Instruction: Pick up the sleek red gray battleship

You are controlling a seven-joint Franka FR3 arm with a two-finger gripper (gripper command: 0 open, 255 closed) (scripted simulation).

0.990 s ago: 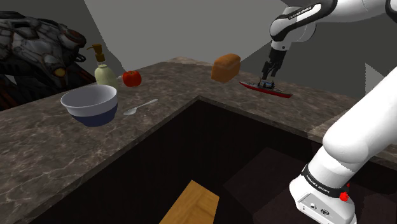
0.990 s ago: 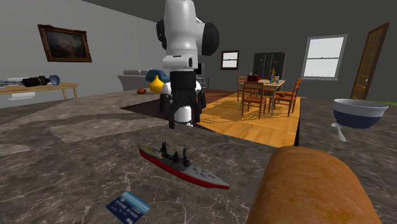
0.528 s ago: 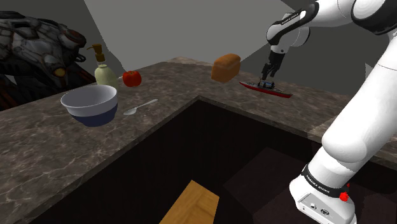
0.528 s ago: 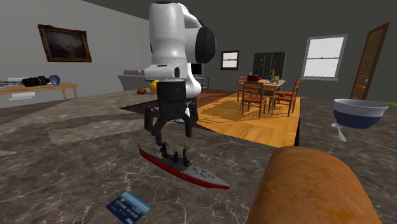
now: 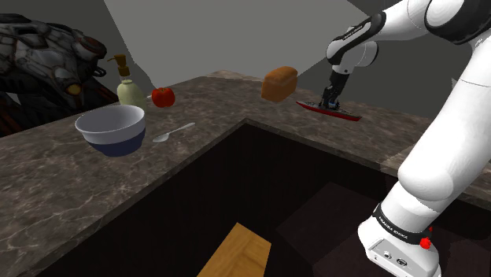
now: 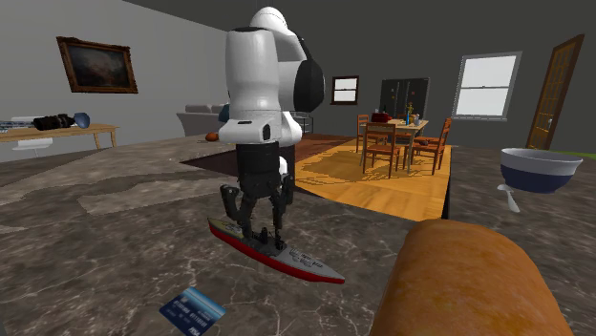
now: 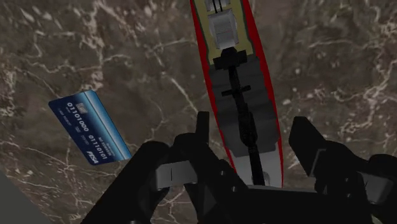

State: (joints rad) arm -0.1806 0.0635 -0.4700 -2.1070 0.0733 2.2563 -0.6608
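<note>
A dark marbled stone counter (image 5: 79, 173) carries the work, in an open room with a dining set far behind. The black gripper (image 6: 256, 224) is low over it, pointing straight down. Directly beneath the hand, running lengthwise between its two fingers, lies the battleship (image 7: 236, 83), flat on the counter: a long, narrow hull with red sides and a grey deck crowded with thin masts and turrets. The fingers (image 7: 305, 137) are spread wider than the hull and stand one on each side of it; they grip nothing, and the one on the far side from the card shows a clear gap. A blue card (image 7: 89, 127) lies flat on the stone just outside the other finger, apart from the hull. A bread loaf (image 6: 468, 282) sits well off, past the end of the ship that runs away from the hand. The ship looks stiff and light. Its sloped sides could slide upward out of a squeeze, and the slender masts look like the part to spare. The sound hold is across the narrow beam, low on the hull. The hand seems nearer one end than midship, so the longer end may dip on lifting.
</note>
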